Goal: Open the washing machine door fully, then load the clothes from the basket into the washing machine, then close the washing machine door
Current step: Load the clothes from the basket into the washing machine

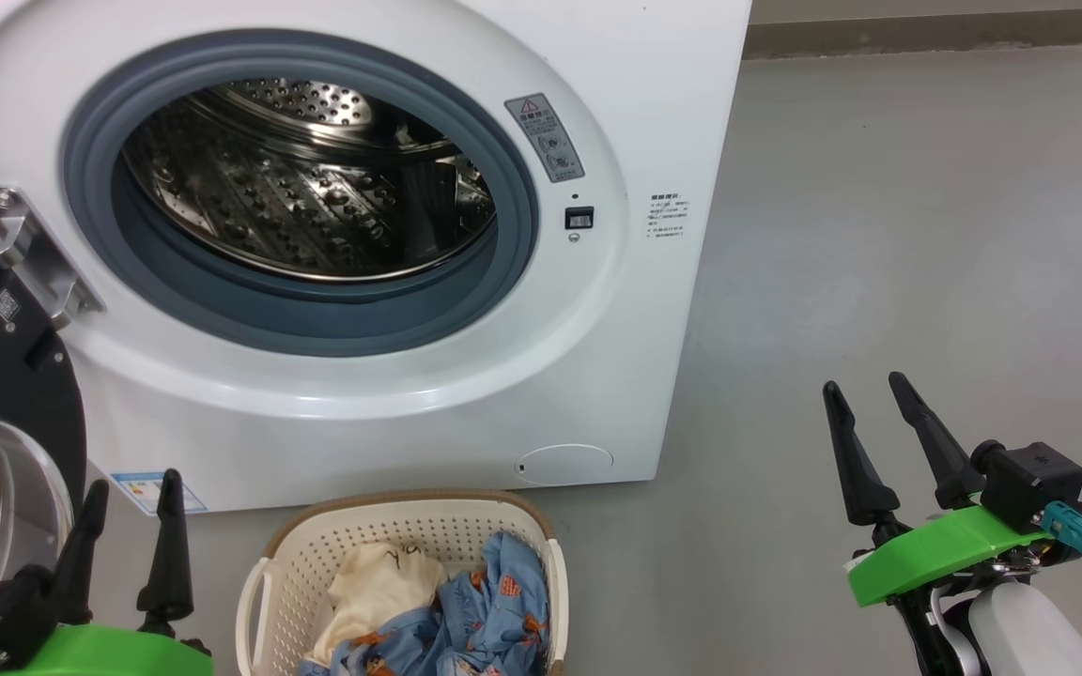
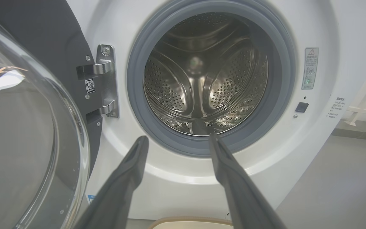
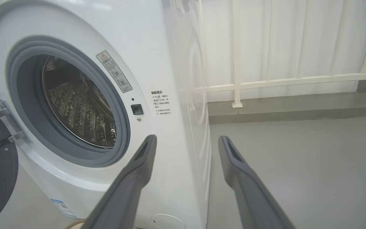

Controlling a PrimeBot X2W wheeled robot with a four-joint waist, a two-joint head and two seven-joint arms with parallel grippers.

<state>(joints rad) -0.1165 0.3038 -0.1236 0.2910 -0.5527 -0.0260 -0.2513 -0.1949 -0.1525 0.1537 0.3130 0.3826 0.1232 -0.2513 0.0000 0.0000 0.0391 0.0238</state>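
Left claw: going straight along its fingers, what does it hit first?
Likely the grey rubber ring at its lower lip, or just past it the steel drum; the left claw aims into the open mouth. Depth unclear.

Bare laundry corner: the washing machine (image 1: 654, 141) on a grey floor (image 1: 926, 235), a white railing (image 3: 281, 81) beside it.

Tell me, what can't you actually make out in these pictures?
Washing machine door: head view, cut off by the left edge.
Basket: head view, front cut off by the bottom edge.
Clothes: lower layers hidden under the heap.
Small print on the washing machine: too small to read.
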